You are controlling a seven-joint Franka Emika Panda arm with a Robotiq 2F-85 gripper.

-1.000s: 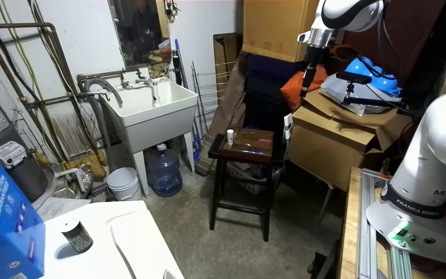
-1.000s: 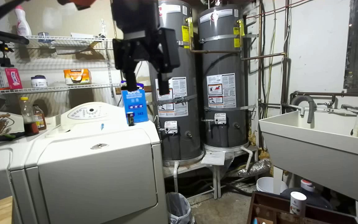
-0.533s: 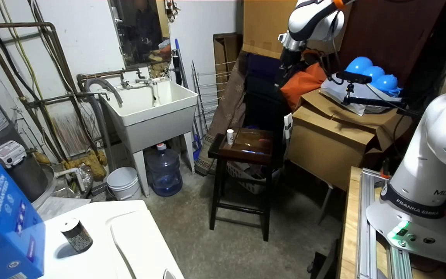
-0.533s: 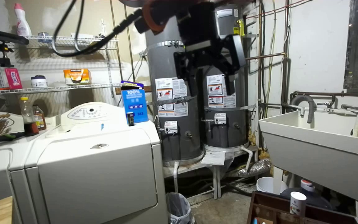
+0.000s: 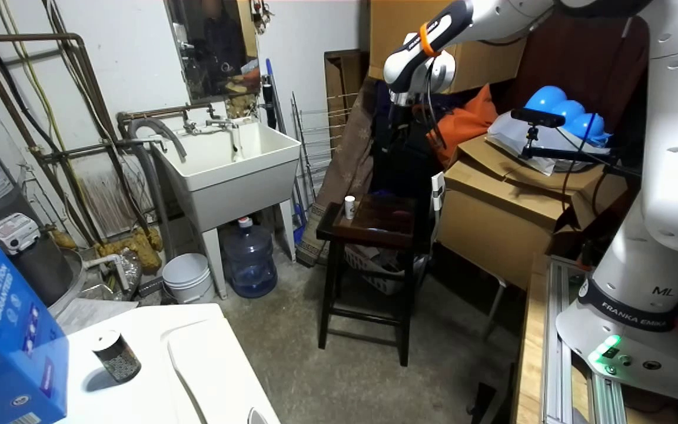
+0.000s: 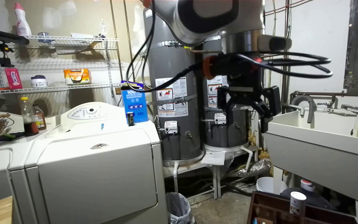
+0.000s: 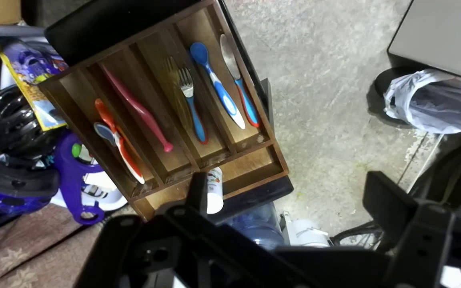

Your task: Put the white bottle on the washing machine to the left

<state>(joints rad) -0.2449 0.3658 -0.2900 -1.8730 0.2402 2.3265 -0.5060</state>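
Note:
The white bottle (image 5: pixel 349 207) stands upright in the end compartment of a wooden cutlery tray on a black stool. It also shows at the lower right of an exterior view (image 6: pixel 297 202). In the wrist view the bottle (image 7: pixel 215 192) lies beyond the left finger, which hides part of it. My gripper (image 6: pixel 245 123) is open and empty, in the air well above the tray. In the wrist view my gripper (image 7: pixel 288 188) shows its fingers wide apart. The washing machine (image 6: pixel 98 177) is white; its top (image 5: pixel 150 324) shows at the lower left of an exterior view.
A blue box (image 6: pixel 137 104) and a short dark cylinder (image 5: pixel 116 356) stand on the washing machine. A white sink (image 5: pixel 245 176) and a blue water jug (image 5: pixel 251 259) are beside the stool. An open cardboard box (image 5: pixel 492 224) stands on the stool's other side. The tray (image 7: pixel 250 150) holds cutlery.
My arm has swung away from the cardboard box towards the stool, and the gripper has come lower. The gripper stays open. The bottle has not moved.

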